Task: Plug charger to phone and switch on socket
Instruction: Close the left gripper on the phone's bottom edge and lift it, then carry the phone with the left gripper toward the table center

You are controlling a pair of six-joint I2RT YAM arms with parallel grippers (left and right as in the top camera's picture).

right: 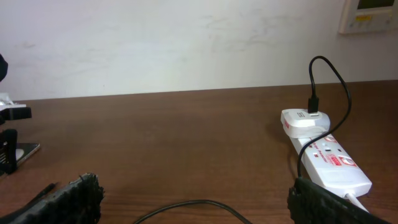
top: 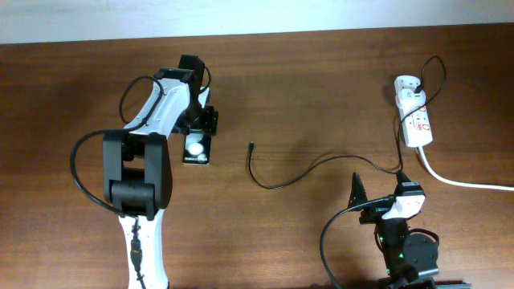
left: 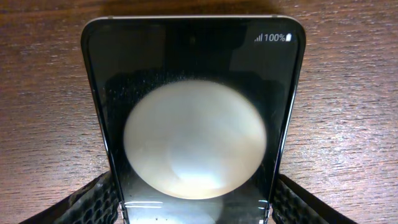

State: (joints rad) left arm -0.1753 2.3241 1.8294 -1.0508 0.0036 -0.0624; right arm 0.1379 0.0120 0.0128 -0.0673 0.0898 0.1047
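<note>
The black phone [top: 197,150] lies flat on the table with a white round blob on its screen. My left gripper [top: 201,127] is shut on its far end; in the left wrist view both fingers [left: 196,202] press the sides of the phone [left: 193,93]. The charger's thin black cable [top: 281,181] loops across the table. Its plug tip [top: 251,145] lies loose to the right of the phone. Its other end is in the white adapter [top: 405,84] on the socket strip [top: 419,124]. My right gripper [top: 381,194] is open and empty over the cable [right: 186,205].
A thick white cord [top: 466,183] runs from the strip off to the right edge. In the right wrist view the strip [right: 333,165] lies just beyond my right finger, with the adapter [right: 305,121] at its far end. A pale wall borders the table's far edge.
</note>
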